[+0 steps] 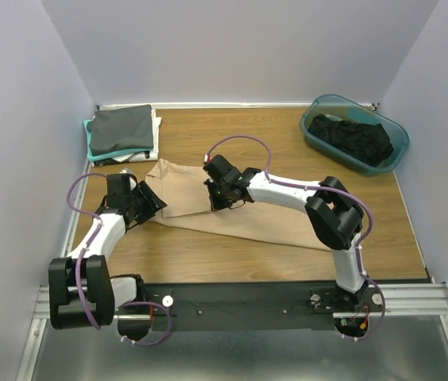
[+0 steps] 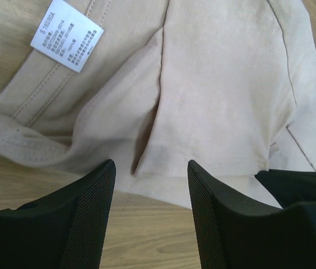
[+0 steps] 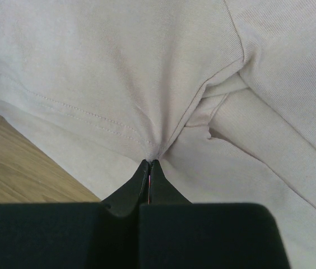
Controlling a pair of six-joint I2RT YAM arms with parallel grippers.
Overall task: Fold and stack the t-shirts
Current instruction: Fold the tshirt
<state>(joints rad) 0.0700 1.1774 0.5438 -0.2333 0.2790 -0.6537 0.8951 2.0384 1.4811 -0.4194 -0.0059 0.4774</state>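
Observation:
A tan t-shirt [image 1: 240, 218] lies spread across the middle of the wooden table [image 1: 232, 131]. My left gripper [image 1: 156, 203] stands open at the shirt's left edge; in the left wrist view its fingertips [image 2: 151, 168] hang over the edge of the cloth [image 2: 219, 84], near the white label [image 2: 67, 35]. My right gripper [image 1: 218, 198] is shut on a pinched fold of the tan t-shirt [image 3: 119, 67], and the cloth gathers into the tips [image 3: 149, 162]. Folded t-shirts [image 1: 121, 131] are stacked at the back left, dark grey on top over teal and white.
A teal plastic tub [image 1: 323, 147] at the back right holds black t-shirts [image 1: 351, 136]. Grey walls close in the table on three sides. The arm bases sit on a black rail [image 1: 240, 300] along the near edge.

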